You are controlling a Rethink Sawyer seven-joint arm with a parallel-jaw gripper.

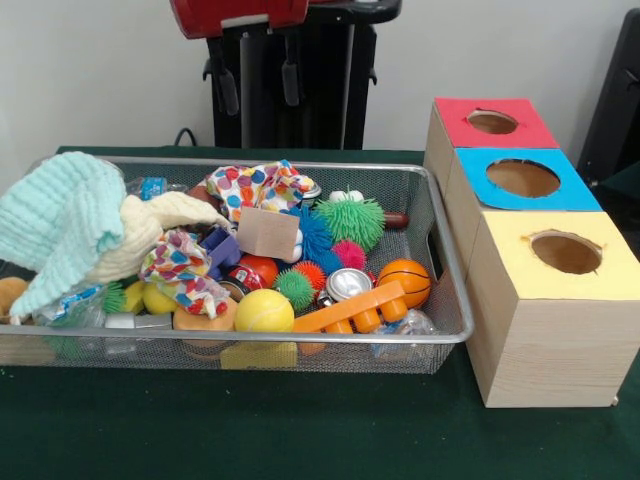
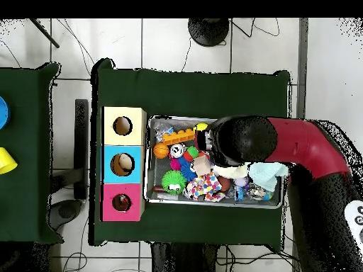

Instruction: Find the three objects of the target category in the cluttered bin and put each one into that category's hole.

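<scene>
The wire mesh bin point(image 1: 452, 262) is full of toys and cloths; it also shows in the overhead view point(image 2: 149, 161). A tan furry lump point(image 1: 10, 294) pokes out at its left end under a mint cloth. A yellow shape point(image 1: 157, 298) lies half under a patterned cloth; I cannot tell if it is the duck. The tiger-striped plush is hidden. The red-topped box's hole point(image 1: 492, 122) is at the far right; overhead it is the hole point(image 2: 121, 202). My gripper point(image 1: 258, 85) hangs open and empty above the bin's near side. Overhead, the arm point(image 2: 244, 139) covers it.
A blue-topped box point(image 1: 523, 178) and a yellow-topped box point(image 1: 565, 252) stand in a row with the red one. The bin holds a mint cloth point(image 1: 55, 225), a green spiky ball point(image 1: 350, 222), a yellow ball point(image 1: 264, 312), a small basketball point(image 1: 404, 280) and an orange brick point(image 1: 350, 310).
</scene>
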